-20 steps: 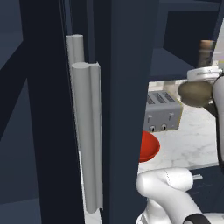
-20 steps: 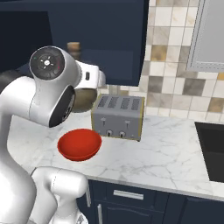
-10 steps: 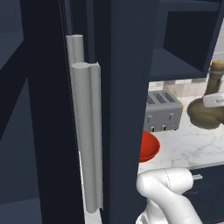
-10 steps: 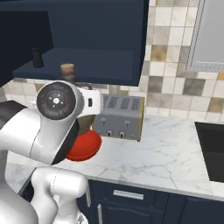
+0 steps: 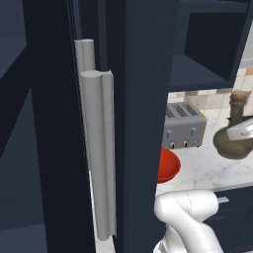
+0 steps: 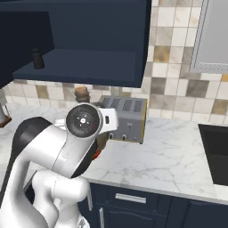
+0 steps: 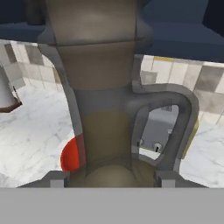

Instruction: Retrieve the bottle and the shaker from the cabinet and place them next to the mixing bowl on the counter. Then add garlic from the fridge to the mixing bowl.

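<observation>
Arm has swung lower and further out from the cabinet (image 6: 89,40) over the last second, carrying the bottle (image 5: 233,136) down toward the counter (image 6: 164,151); a second ago it hung higher, near the shelf. Now it hangs beside the toaster (image 5: 184,126), above the marble, near the red bowl (image 5: 167,164). Placement looks close. Fingers (image 7: 57,177) pinch the bottle's belly, neck upright. Shaker (image 6: 38,59) remains on the cabinet shelf, untouched.

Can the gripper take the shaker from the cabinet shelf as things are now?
Probably not yet: the gripper is closed on the bottle, so its jaws are occupied. The shaker itself stands unobstructed on the cabinet shelf.
</observation>
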Tool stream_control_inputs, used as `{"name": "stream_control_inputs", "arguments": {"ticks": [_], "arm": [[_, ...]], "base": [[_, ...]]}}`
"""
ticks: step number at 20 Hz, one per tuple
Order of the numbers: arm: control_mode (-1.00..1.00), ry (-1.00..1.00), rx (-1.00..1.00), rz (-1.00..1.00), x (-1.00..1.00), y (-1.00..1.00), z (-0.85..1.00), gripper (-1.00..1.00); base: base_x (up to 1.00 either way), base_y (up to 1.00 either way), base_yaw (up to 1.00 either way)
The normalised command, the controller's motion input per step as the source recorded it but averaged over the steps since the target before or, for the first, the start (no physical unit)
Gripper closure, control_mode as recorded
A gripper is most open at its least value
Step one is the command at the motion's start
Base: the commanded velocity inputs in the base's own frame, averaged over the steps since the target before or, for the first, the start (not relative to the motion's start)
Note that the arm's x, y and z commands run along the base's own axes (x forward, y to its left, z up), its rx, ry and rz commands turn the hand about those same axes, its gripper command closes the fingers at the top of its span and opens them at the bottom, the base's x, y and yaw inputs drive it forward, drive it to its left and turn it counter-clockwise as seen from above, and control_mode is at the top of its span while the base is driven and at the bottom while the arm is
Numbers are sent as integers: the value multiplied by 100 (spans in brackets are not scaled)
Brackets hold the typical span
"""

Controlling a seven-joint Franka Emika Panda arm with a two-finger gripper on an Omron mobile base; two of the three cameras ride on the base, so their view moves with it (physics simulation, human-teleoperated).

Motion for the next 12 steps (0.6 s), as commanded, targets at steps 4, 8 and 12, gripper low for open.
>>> {"name": "stream_control_inputs", "arguments": {"ticks": [4,8,12], "arm": [[-100,3,-2,0,38,-8,-51,100],[-100,0,0,0,37,-4,-34,100],[-100,0,1,1,54,-3,-11,100]], "base": [[0,0,0],[0,0,0],[0,0,0]]}}
